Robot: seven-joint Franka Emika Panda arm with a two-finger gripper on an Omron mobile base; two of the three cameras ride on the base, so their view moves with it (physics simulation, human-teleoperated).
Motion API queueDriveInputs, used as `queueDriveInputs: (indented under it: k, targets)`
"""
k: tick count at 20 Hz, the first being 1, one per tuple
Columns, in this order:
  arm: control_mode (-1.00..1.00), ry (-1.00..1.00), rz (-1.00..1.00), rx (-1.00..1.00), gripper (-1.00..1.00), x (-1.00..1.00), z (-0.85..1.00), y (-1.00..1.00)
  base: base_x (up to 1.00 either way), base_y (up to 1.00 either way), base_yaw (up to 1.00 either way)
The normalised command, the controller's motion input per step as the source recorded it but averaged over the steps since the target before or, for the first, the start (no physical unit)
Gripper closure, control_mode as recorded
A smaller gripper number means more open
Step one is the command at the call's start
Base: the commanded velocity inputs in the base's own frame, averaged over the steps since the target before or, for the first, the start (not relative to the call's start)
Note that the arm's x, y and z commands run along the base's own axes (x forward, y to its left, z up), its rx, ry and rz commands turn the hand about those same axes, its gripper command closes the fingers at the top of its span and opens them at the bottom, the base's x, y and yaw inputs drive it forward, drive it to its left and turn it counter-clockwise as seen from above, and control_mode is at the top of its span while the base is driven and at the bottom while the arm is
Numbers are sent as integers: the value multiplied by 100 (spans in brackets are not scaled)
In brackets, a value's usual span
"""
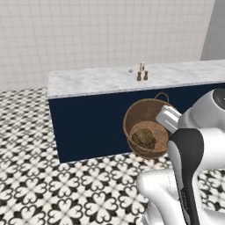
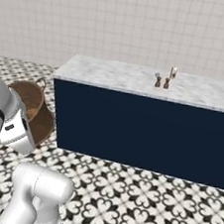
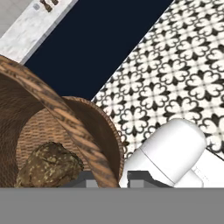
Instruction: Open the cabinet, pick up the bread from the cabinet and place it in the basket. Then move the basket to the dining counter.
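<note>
Here, a white Panda arm holds the basket (image 1: 145, 127) off the patterned floor (image 1: 52, 193), in front of the dining counter's (image 1: 96, 79) navy base. In the left base view the basket hangs tipped, its mouth turned toward the camera, rim facing out, one small side handle (image 1: 162, 95) up at the top. The bread (image 1: 143, 138), a lumpy brown roll, lies inside on the woven bottom. The arm's white wrist meets the basket at its right rim.

In the hand view the gripper (image 3: 110, 178) sits at the bottom edge w/ the rolled rim running between the two dark finger tips: narrowly parted jaws pinched on the basket wall, one tip inside, one outside. The bread (image 3: 49, 165) shows just beside the inner tip, low in the basket (image 3: 52, 105).

From the right base view the basket (image 2: 34, 109) is at the far left, partly behind the arm's grey-white hand, near the counter's left corner but not touching it, above the tiles.

On the marble top (image 2: 128, 78) stand two small dark shakers (image 2: 162, 82) side by side and a pale bottle-like item (image 2: 173, 72) just behind them; too small to tell more. White tiled wall (image 1: 88, 30) behind the counter.
</note>
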Motion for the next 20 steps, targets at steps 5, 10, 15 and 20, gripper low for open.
queueDriveInputs:
  k: [5, 10, 15, 20]
  targets:
    - [100, 0, 0, 0, 100, 0, 0, 0, 100, -2, 15]
    - [100, 0, 0, 0, 100, 0, 0, 0, 96, -26, 25]
    - [100, 0, 0, 0, 100, 0, 0, 0, 97, -19, -5]
    - [100, 0, 0, 0, 100, 0, 0, 0, 100, 19, -22]
